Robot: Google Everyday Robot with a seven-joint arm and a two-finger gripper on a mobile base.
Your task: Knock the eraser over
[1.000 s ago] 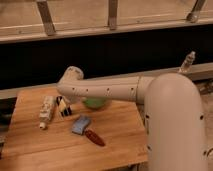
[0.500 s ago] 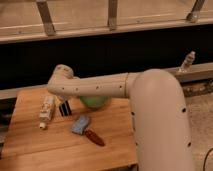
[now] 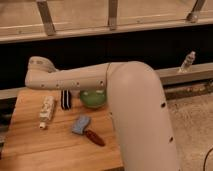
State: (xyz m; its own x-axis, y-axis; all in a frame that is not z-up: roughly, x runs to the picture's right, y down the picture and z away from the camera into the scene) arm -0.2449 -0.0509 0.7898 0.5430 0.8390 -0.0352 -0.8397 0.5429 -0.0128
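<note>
The eraser [image 3: 66, 99], a small black block with white lengthwise stripes, stands on the wooden table [image 3: 30, 145] just left of the green bowl [image 3: 93, 98]. My arm [image 3: 75, 77] reaches from the right across the table's back. Its bent end [image 3: 39, 69] is at the far left, above the eraser. The gripper is at that end, behind the forearm and close above the eraser, and does not show clearly.
A long whitish patterned tube [image 3: 46, 111] lies left of the eraser. A pale blue-grey pad [image 3: 80, 124] and a dark red object [image 3: 94, 137] lie nearer the front. The arm's large white body [image 3: 140, 120] covers the table's right side. A dark ledge runs behind.
The arm has swung further left and now fills more of the view. The eraser stands in about the same place.
</note>
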